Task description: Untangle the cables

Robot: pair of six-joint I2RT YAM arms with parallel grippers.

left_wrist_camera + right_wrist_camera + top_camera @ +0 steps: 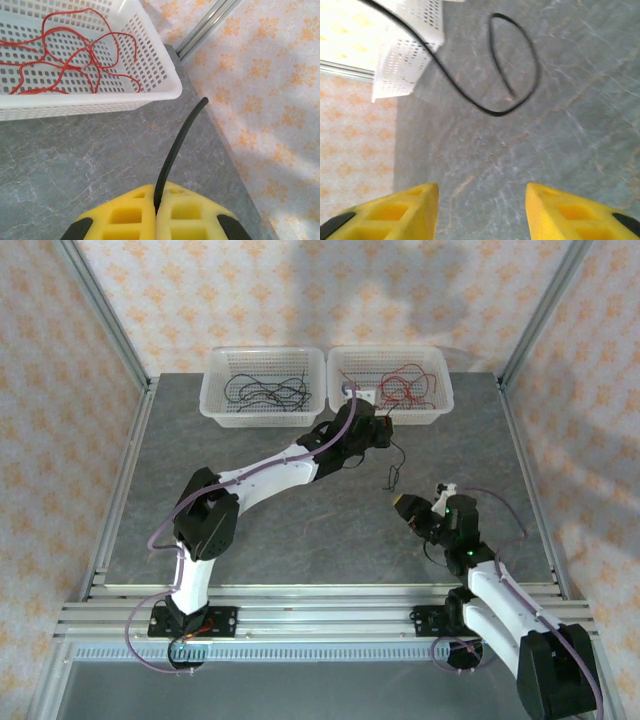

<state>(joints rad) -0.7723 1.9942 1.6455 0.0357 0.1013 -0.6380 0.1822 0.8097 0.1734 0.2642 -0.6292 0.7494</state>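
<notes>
Pinched between the yellow fingers of my left gripper (pixel 156 194) is a black cable (pixel 179 146), which sticks out over the table in the left wrist view. From above, that gripper (pixel 386 432) sits just in front of the right basket, and the black cable (pixel 396 468) trails from it down toward the table. In the right wrist view the cable (pixel 517 70) curls into a loop on the grey surface. My right gripper (pixel 482 210) hangs open above the table short of the loop, holding nothing; from above it (pixel 408 505) is near centre right.
Two white perforated baskets stand at the back: the left basket (pixel 215 405) holds black cables (pixel 265 392), the right basket (pixel 440 405) holds red cables (pixel 405 385). Red cables (pixel 75 60) fill that basket (pixel 165 95) beside my left gripper. Aluminium frame posts (pixel 535 320) border the table.
</notes>
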